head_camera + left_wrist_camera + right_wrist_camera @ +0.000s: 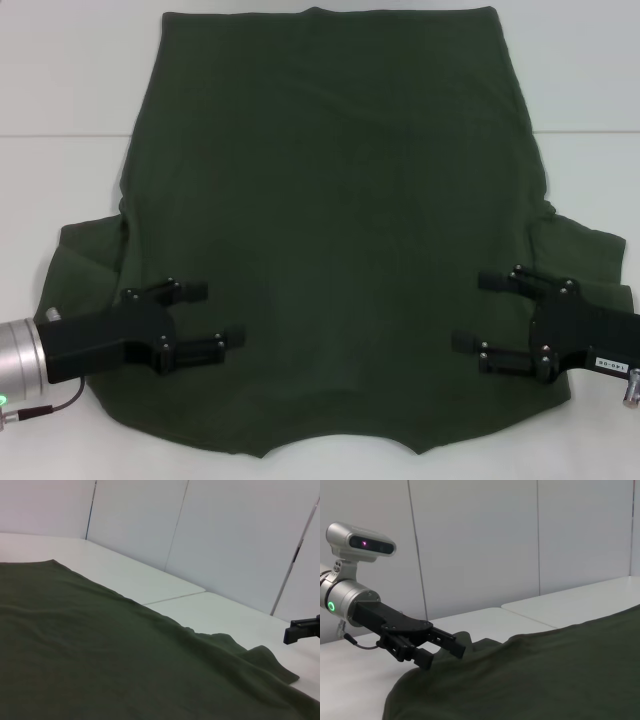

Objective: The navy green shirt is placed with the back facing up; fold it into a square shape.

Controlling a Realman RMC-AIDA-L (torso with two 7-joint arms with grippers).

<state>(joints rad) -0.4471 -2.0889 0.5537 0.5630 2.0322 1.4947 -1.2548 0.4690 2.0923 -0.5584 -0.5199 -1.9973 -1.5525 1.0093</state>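
The collar edge of the shirt (330, 230) lies nearest me, a shallow notch at the near border of the table (60, 80). The shirt is spread flat, plain side up, hem at the far end, a sleeve sticking out on each side close to me. White table shows on both sides of the body and beyond the hem, more of it toward the far corners; the sleeves reach nearly to the side borders of the head view.

My left gripper (220, 313) reaches in over the left sleeve and shoulder, its 2 fingers spread apart with nothing between them, tips pointing toward the middle of the shirt. The fingers hang above the cloth without touching it.

My right gripper (472, 310) mirrors it over the right sleeve and shoulder, fingers likewise parted and empty, tips pointing inward. The broad middle of the shirt lies between my 2 grippers, and they stand well apart.
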